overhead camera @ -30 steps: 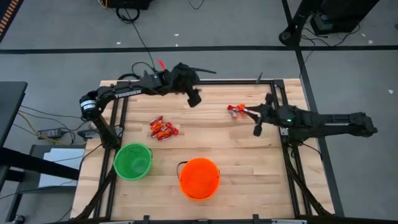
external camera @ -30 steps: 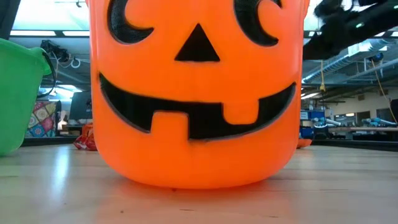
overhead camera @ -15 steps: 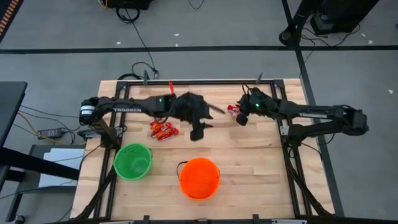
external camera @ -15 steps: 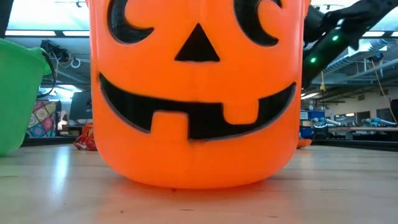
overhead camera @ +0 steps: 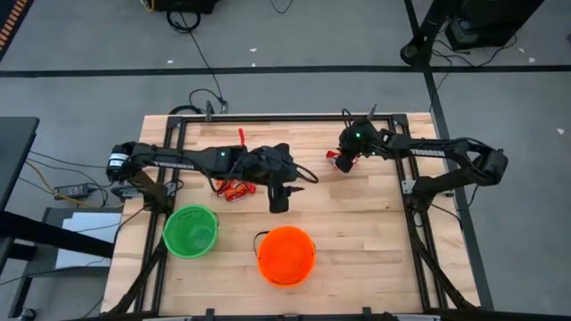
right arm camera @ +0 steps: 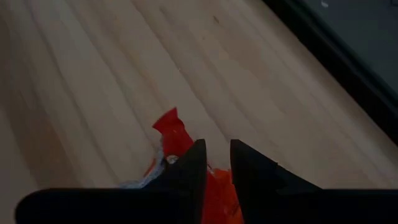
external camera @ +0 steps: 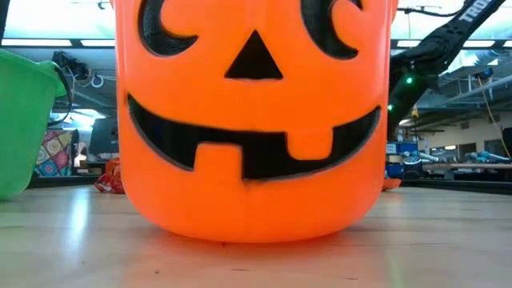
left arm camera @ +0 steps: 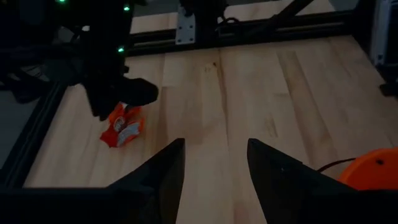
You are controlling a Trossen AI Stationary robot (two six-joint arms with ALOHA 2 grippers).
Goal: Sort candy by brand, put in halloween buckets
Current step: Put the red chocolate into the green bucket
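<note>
Reaching into the orange candy (right arm camera: 180, 163), right end effector (right arm camera: 213, 163) is pinching nearly together to grab it; left end effector (left arm camera: 213, 163) is waiting apart.

No legible text on any wrapper or bucket.

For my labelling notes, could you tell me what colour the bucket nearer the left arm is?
The bucket is bright green, clearest in the high view.
</note>
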